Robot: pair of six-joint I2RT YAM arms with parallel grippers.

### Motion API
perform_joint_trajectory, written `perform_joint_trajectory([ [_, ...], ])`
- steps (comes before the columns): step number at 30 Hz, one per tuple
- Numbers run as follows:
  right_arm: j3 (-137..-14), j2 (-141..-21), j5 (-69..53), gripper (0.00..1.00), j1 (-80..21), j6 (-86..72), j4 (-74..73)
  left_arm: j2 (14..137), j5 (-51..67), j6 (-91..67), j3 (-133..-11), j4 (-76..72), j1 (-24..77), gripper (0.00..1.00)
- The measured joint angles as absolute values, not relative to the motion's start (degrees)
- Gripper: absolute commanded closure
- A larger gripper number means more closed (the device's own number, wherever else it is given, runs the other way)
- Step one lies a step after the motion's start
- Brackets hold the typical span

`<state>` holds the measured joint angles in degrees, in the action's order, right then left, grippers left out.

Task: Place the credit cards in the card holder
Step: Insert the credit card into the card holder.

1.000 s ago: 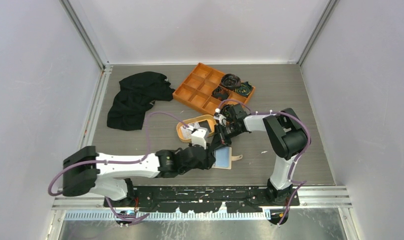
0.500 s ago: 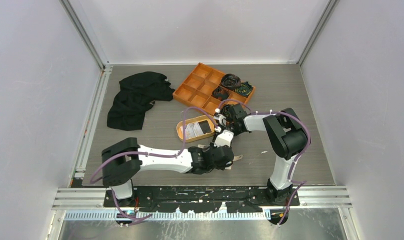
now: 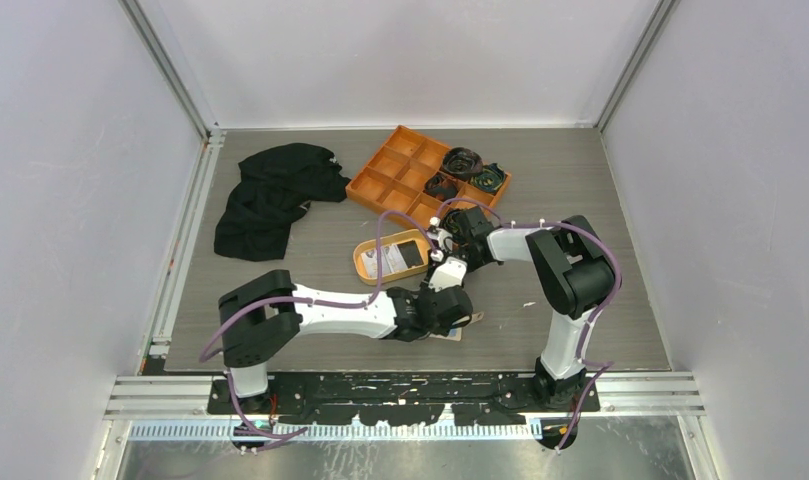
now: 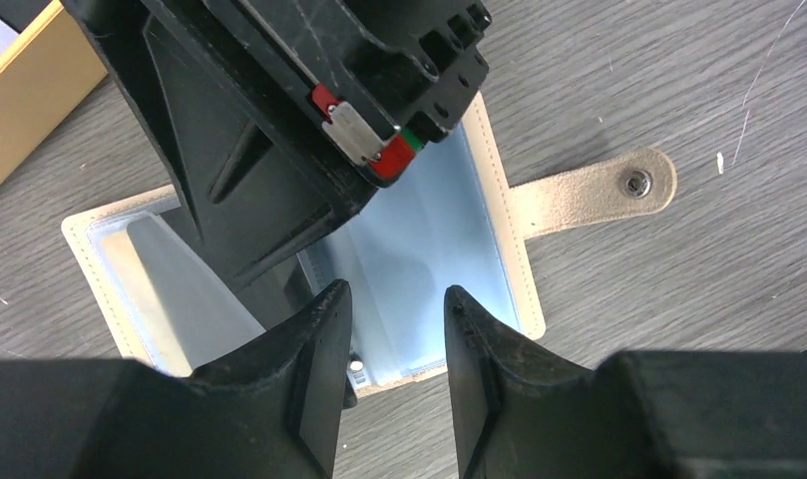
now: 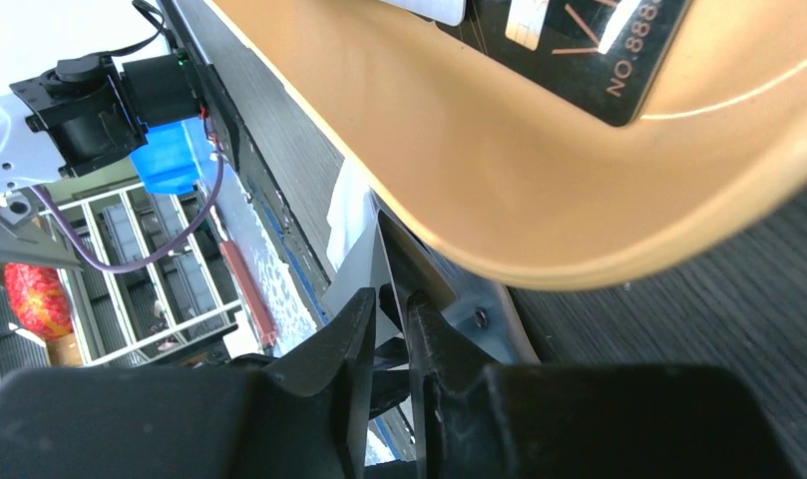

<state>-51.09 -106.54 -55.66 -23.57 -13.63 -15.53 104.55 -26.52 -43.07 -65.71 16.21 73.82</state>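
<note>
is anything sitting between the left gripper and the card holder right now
Yes: the right gripper hangs over the open card holder, its black body hiding the holder's middle from the left wrist camera. The side by the snap tab lies bare below the open left gripper.

My right gripper [image 5: 391, 297] stands directly in front of my left gripper [image 4: 392, 299]. Its black body covers much of the open beige leather card holder [image 4: 434, 235], and only the light-blue pocket by the snap tab [image 4: 599, 190] lies clear under my parted left jaws. The oval orange dish [image 3: 360, 262] sits just beside my right fingers and blocks the way back. Farther off are the orange divided tray [image 3: 380, 185] and a crumpled black cloth [image 3: 270, 195]. Bare grey wood table [image 3: 505, 290] gives room to the right.
</note>
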Motion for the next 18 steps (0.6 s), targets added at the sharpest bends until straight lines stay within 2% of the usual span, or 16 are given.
perform_joint_trajectory([
  [16,-53.1,-106.4,-55.0,0.55,-23.6,-12.1,-21.2,101.4,-26.5,-46.0,-61.3,16.1,72.7,0.60],
  [18,-53.1,-106.3,-53.8,0.49,-23.6,-11.3,-21.7,100.1,-26.3,-45.8,-60.5,15.9,72.7,0.62],
])
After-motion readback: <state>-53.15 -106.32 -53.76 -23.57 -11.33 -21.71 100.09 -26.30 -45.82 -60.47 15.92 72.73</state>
